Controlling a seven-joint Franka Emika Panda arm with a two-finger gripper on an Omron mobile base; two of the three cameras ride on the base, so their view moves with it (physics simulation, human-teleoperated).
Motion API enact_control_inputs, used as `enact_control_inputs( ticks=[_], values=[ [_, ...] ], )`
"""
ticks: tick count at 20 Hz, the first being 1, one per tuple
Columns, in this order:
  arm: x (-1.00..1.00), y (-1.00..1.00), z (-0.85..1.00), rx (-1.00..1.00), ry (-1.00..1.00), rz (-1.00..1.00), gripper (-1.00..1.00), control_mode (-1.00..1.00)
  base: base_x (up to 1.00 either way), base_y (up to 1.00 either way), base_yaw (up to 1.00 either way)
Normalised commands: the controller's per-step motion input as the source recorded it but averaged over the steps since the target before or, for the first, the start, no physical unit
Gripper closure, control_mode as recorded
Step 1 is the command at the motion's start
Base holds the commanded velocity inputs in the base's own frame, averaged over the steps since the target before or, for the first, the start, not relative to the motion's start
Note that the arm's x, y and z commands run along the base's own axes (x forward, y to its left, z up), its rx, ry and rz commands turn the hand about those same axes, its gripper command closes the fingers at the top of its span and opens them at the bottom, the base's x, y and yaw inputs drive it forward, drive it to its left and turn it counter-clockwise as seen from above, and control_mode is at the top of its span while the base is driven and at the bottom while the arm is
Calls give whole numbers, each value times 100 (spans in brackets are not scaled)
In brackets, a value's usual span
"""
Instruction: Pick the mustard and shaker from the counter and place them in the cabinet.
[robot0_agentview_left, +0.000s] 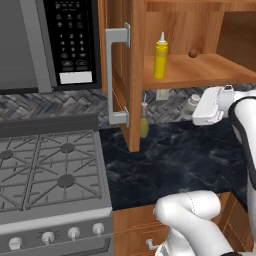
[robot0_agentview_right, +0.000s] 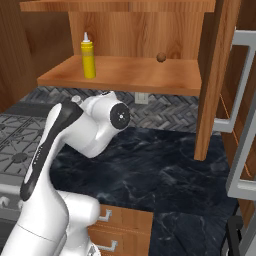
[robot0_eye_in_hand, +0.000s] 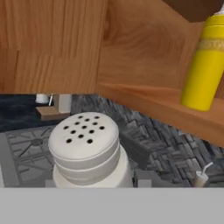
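We see the shaker (robot0_eye_in_hand: 87, 151) sitting right at the base of the hand view, its perforated cap facing up toward the lens, so it lies directly between the fingers. We take the gripper (robot0_agentview_left: 196, 106) to be pinched on the shaker, the jaws drawn in about its body. In the left base view the shaker (robot0_agentview_left: 191, 103) peeks out just left of the white hand, above the counter (robot0_agentview_left: 165, 160) and below the front edge of the cabinet (robot0_agentview_left: 200, 72) shelf. The mustard (robot0_agentview_left: 160, 57) stands upright on that shelf, toward its left end, near the open door with its silver handle (robot0_agentview_left: 116, 75). A small brown ball (robot0_agentview_right: 161, 57) rests further along the shelf, well apart from the mustard, with bare board between them. The stove (robot0_agentview_left: 47, 175) lies left of the counter.
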Motion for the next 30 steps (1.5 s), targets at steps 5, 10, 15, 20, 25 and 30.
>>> enact_control_inputs(
  ticks=[5,10,15,20,25,30],
  values=[
    [-2,-30,47,0,-1,0,100,-100,0,0,0],
    [0,-28,34,0,0,0,100,-100,0,0,0],
    [11,-14,16,1,0,0,100,-100,0,0,0],
    [34,-9,15,0,0,0,100,-100,0,0,0],
    [48,-5,8,1,0,0,100,-100,0,0,0],
    [45,-4,0,2,4,0,100,-100,0,0,0]
  ],
)
